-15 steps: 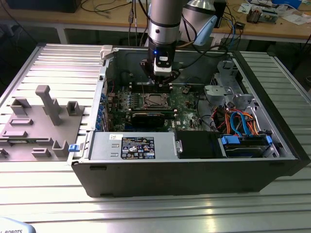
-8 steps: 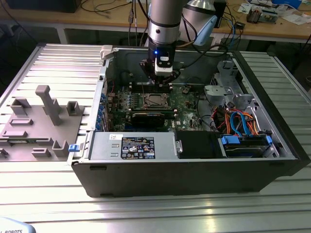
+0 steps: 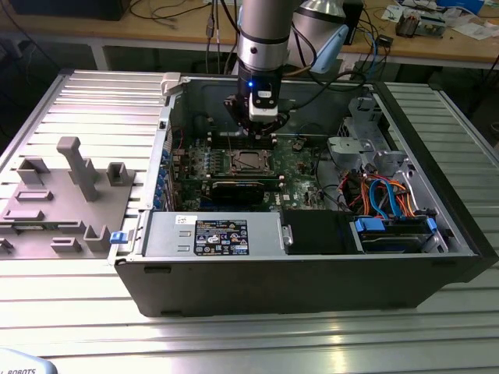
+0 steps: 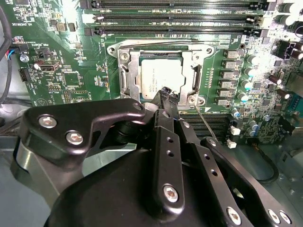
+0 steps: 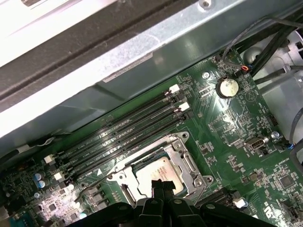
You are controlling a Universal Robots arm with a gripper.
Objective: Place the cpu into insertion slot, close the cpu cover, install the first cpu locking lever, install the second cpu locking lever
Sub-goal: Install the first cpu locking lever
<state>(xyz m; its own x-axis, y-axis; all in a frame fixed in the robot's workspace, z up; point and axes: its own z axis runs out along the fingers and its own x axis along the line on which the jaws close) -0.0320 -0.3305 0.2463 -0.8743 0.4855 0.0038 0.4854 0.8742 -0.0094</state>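
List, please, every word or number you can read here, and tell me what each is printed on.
Nothing can be quoted reliably.
Label on the power supply: print too small to read.
The cpu: faint markings, illegible.
Circuit board: white lettering, too small to read.

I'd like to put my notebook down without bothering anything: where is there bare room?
The table is bare along the near wall of the computer case and, at the exterior view's left, behind the grey fixture. Inside is crowded: the hand hangs by the cpu; cables fill one end.
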